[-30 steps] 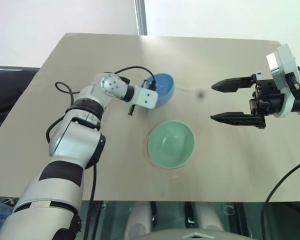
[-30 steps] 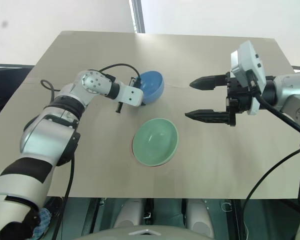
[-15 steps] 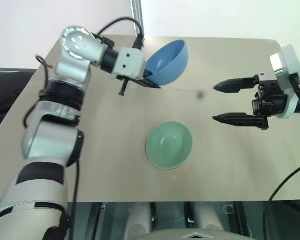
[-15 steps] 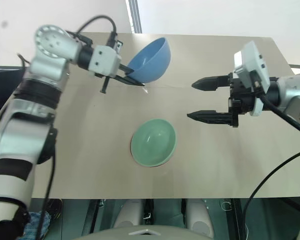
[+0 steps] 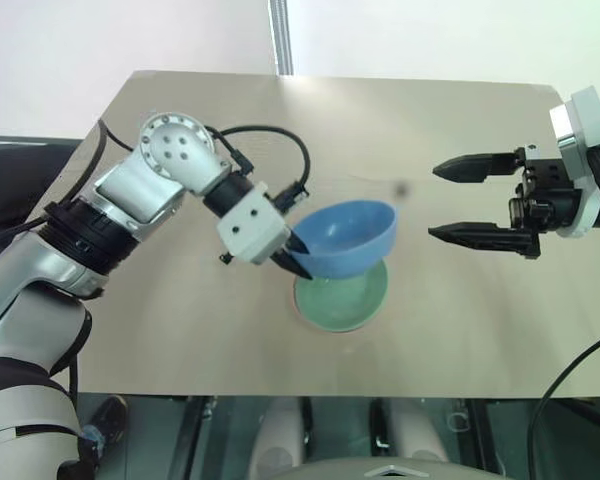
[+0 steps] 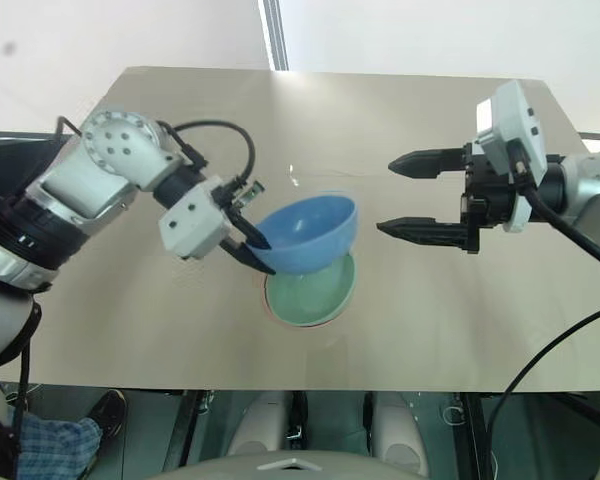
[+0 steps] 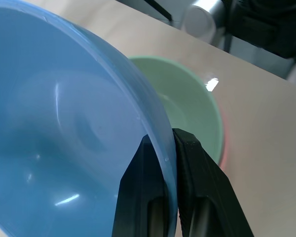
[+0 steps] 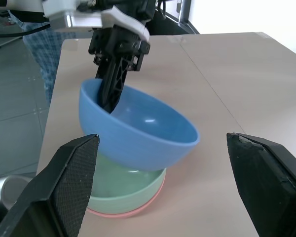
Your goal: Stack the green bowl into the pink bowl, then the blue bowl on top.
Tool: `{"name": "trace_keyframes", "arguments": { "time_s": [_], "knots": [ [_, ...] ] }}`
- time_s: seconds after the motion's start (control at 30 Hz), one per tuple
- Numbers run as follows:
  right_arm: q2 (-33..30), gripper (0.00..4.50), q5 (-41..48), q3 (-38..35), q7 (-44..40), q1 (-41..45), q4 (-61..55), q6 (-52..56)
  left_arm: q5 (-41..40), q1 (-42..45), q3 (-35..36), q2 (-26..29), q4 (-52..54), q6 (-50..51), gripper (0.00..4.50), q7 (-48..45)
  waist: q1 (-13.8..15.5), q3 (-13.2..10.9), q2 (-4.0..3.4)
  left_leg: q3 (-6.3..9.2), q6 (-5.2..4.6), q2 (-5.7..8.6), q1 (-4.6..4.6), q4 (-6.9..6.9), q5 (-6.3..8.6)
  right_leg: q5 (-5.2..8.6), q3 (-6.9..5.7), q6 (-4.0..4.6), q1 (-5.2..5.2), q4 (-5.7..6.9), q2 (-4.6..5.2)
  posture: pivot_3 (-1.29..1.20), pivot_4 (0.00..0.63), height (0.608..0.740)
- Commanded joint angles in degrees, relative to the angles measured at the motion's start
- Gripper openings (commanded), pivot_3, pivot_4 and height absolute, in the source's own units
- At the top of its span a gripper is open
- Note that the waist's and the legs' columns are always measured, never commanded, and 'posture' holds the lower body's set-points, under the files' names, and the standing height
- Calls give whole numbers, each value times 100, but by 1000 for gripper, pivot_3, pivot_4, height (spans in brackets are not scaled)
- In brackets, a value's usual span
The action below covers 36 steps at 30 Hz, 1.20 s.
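Head views: the left tool is clamped on the near rim of the smooth sky-blue plastic bowl, held tilted in the air just above the pale mint-green plastic bowl. The green bowl sits nested in the salmon-pink plastic bowl, of which a thin rim shows, on the beige bench. The right tool hangs with fingers spread wide and empty, well apart to the right.

Left wrist view: two black fingers pinch the blue bowl's wall, one inside and one outside.

Right wrist view: the blue bowl hangs over the green bowl, apart from it; the pink rim shows beneath.
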State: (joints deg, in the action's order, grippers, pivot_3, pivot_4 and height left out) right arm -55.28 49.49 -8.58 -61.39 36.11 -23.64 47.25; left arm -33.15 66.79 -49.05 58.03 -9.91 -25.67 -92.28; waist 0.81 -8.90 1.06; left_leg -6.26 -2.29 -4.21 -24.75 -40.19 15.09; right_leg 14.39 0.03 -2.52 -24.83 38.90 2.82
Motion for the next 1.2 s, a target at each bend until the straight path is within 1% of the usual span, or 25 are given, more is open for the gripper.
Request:
{"name": "trace_keyframes", "arguments": {
  "time_s": [0.03,0.1,0.23,0.3,0.33,0.4,0.43,0.47,0.5,0.77,0.87,1.07,1.2],
  "knots": [
    [-58,4500,126,-328,93,-7,-168,-62,147,185,-167,9,-232,-463,62,-22,2,0,0,0,0,0,0,-2,0,0,0,0,2,0,0,0,150,740],
    [-59,4500,142,-359,124,-24,-182,-65,371,121,-103,-174,-462,-618,62,-22,1,0,0,0,0,0,0,-3,0,0,0,0,3,-1,0,0,150,740],
    [-62,4500,184,-399,175,-57,-216,-64,924,-184,459,-721,-848,-740,62,-22,6,0,1,3,0,1,-1,-5,0,0,-4,0,5,-3,0,0,150,740],
    [-83,4500,195,-418,170,-88,-218,-79,1051,-322,699,-937,-897,-737,870,-22,-2,0,1,3,0,1,-4,-6,0,0,-4,0,4,-4,0,0,150,740],
    [-94,4500,195,-424,163,-95,-207,-89,1062,-397,891,-1098,-920,-776,1034,27,-12,0,1,3,0,1,-3,-5,0,0,-3,0,4,-3,0,0,150,740],
    [-108,4500,193,-427,149,-97,-183,-104,1061,-496,1223,-1348,-953,-727,1651,71,-4,-1,1,4,0,0,-3,-5,0,0,-3,0,3,-3,-2,0,150,740],
    [-109,4500,185,-421,144,-94,-170,-115,1068,-531,1371,-1436,-959,-702,2170,45,-4,-1,1,6,0,-1,-4,-5,0,0,-4,0,3,-4,-3,0,150,740],
    [-111,4500,180,-416,138,-93,-161,-124,1064,-553,1481,-1492,-956,-668,2497,10,-4,-1,1,7,0,-1,-4,-5,0,0,-5,0,4,-4,-3,0,150,740],
    [-113,4500,179,-409,130,-89,-153,-129,977,-561,1563,-1486,-898,-520,2919,-13,-5,-1,1,5,0,-1,-2,-5,0,0,-3,0,4,-3,-3,0,150,740],
    [-110,4500,125,-340,-2,-80,-73,-223,103,-544,2078,-1008,-154,1049,2919,-22,-11,-1,1,7,-2,-1,-2,-4,1,0,-3,0,4,-3,-3,0,150,740],
    [-108,4500,88,-300,-42,-55,-17,-260,-102,-639,2253,-812,182,1558,2919,-22,-3,-1,1,9,-3,-1,-3,-5,2,0,-4,-1,4,-3,-2,0,150,740],
    [-46,4500,4,-189,-114,1,67,-328,-268,-1016,2461,-399,777,2012,2919,-22,-12,0,1,8,-2,-2,0,-4,1,0,-4,-1,4,-2,-3,0,150,740],
    [-47,4500,1,-152,-152,27,85,-349,-276,-1056,2650,-276,810,2238,2919,-22,-1,-1,1,8,-2,-1,-1,-4,1,0,-4,0,4,-2,-3,0,150,740]
  ]
}}
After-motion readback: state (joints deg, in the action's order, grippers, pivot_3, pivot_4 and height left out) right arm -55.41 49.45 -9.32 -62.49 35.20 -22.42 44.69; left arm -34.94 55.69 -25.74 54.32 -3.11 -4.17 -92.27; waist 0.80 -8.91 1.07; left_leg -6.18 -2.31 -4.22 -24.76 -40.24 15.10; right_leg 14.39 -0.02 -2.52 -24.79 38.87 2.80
